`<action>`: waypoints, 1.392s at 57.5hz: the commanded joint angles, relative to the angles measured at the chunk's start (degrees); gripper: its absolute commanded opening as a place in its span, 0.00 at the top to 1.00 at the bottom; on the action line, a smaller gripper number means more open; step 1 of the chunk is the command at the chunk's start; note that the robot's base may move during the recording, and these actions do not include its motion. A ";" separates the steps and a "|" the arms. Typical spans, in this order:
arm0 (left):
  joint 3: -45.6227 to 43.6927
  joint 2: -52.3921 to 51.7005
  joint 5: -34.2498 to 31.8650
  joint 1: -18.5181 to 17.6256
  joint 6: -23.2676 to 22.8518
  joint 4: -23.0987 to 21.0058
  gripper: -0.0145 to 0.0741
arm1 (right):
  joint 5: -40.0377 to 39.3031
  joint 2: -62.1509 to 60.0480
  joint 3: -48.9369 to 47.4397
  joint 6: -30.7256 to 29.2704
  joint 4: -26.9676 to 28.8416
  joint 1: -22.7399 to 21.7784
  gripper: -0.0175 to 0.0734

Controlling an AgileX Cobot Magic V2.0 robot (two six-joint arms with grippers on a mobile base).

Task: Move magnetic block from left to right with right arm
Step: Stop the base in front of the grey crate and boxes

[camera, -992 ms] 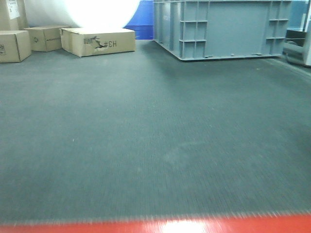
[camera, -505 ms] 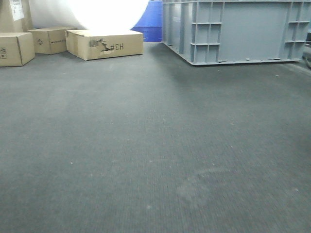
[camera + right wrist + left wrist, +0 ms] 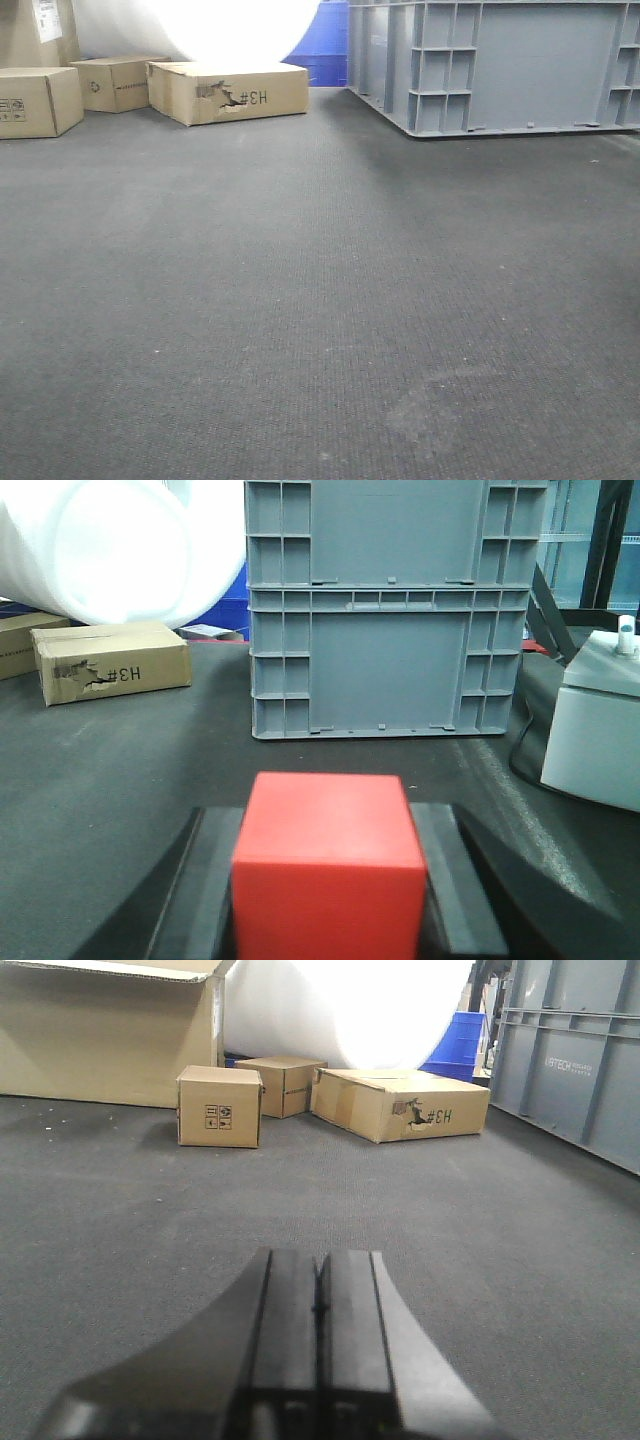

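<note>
**Red cube clamped in the right claw**

There it is. The magnetic block (image 3: 325, 865) sits square in the right wrist view, bright red, its front face filling the lower middle. The right gripper (image 3: 325, 815) has it. One black finger (image 3: 212, 880) presses its left face and the other its right, with the jaws narrowed to just the cube's width. Does the cube's underside touch the dark mat (image 3: 120, 770) or hang above it? Cannot tell, because its base runs off the bottom edge.

Straight ahead beyond the block, two stacked grey crates (image 3: 390, 610) stand on the mat. To their left lies a torn cardboard box (image 3: 110, 665) with black lettering on its side. Behind that is a big white roll (image 3: 100, 550), and a blue bin (image 3: 228, 605) shows between the roll and the crates. Off to the right sits a white unit (image 3: 600, 730), with a black cable (image 3: 520, 760) curling beside it.

Over to the left wrist view. The left gripper (image 3: 320, 1295) is closed tight, finger against finger, pointing out across the mat. Ahead of it stands a small cardboard box (image 3: 220, 1107), and the torn box lies further right.

The front camera shows a wide stretch of mat. The cardboard boxes line the far left and a grey crate stands at the far right.
</note>
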 commanded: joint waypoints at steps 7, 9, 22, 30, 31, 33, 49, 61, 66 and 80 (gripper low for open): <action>0.44 -0.62 -4.95 0.05 0.01 -0.27 0.98 | -5.02 0.47 -1.70 -0.32 -0.17 -0.28 0.54; 0.44 -0.62 -4.95 0.05 0.01 -0.27 0.98 | -5.02 0.47 -1.70 -0.32 -0.17 -0.28 0.54; 0.44 -0.62 -4.95 0.05 0.01 -0.27 0.98 | -5.02 0.47 -1.70 -0.32 -0.17 -0.28 0.54; 0.44 -0.62 -4.95 0.05 0.01 -0.27 0.98 | -5.15 0.47 -1.70 -0.32 -0.23 -0.28 0.54; 0.44 -0.62 -4.95 0.05 0.01 -0.27 0.98 | -5.21 0.47 -1.70 -0.32 -0.23 -0.28 0.54; 0.44 -0.62 -4.95 0.05 0.01 -0.27 0.98 | -5.27 0.47 -1.70 -0.32 -0.30 -0.28 0.54; 0.44 -0.62 -4.95 0.05 0.01 -0.27 0.98 | 5.64 6.19 -10.83 -0.37 -0.37 0.09 0.54; 0.44 -0.62 -4.95 0.05 0.01 -0.27 0.98 | 22.88 20.28 -19.86 -0.37 -0.01 0.09 0.54; 0.44 -0.62 -4.95 0.05 0.01 -0.27 0.98 | 29.22 25.94 -21.44 -0.37 1.26 0.09 0.54; 0.44 -0.62 -4.95 0.05 0.01 -0.27 0.98 | 34.84 39.38 -24.12 2.20 1.49 5.58 0.54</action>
